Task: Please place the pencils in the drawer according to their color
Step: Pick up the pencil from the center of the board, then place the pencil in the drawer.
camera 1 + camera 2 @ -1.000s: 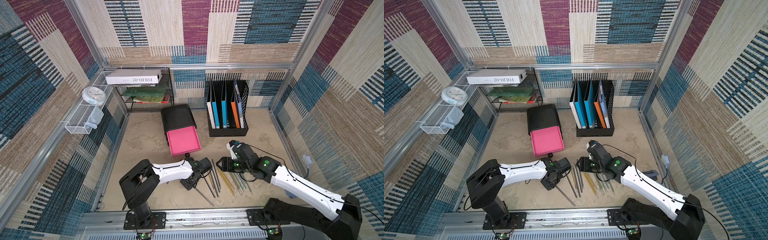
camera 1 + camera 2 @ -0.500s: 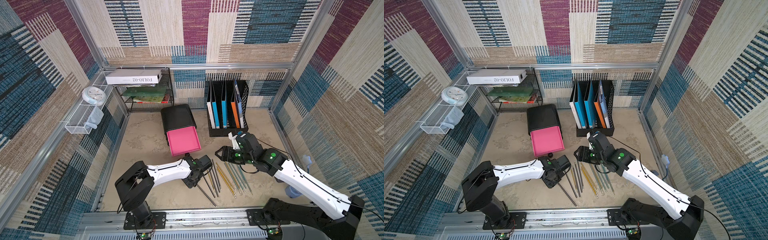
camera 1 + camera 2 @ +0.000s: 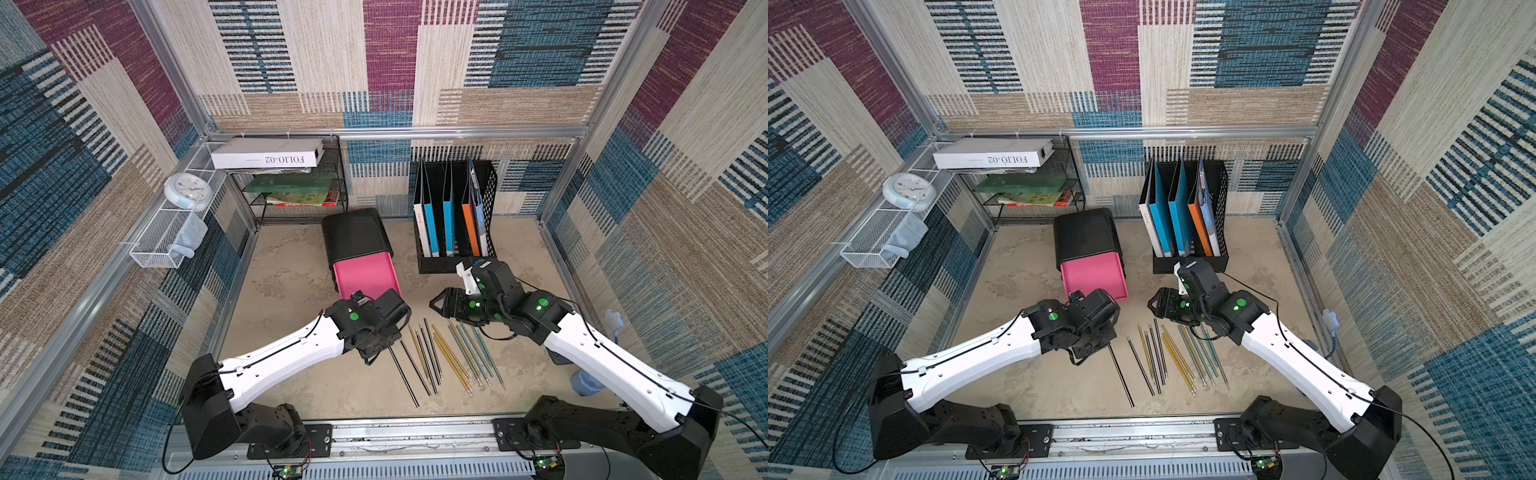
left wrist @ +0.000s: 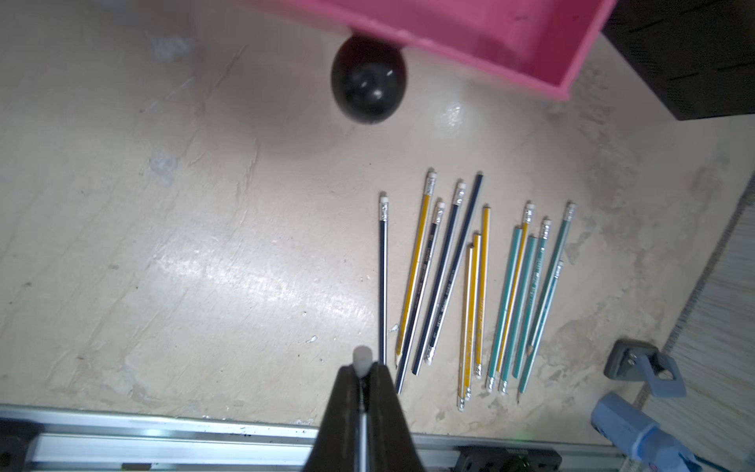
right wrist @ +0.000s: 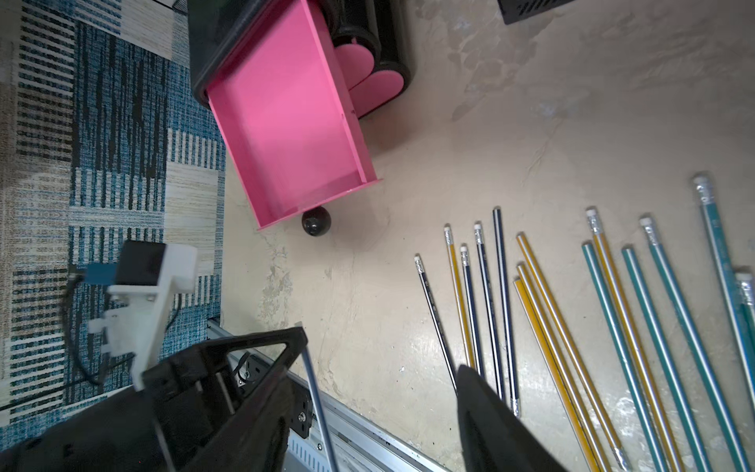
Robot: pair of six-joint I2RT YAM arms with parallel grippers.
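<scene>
The left claw (image 4: 362,372) grips a black pencil (image 4: 362,356) by its eraser end; the other pencils (image 3: 453,357) lie on the surface (image 3: 291,266) just beside it, near the right claw (image 3: 437,304), whose jaws stand apart. The pink drawer (image 3: 365,276) sits pulled out just ahead.

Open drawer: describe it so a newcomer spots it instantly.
Near the back of the table stands a black chest, left of the file holder. The pink drawer juts forward from its top, empty, round black knob in front; the drawers below it are shut.
</scene>
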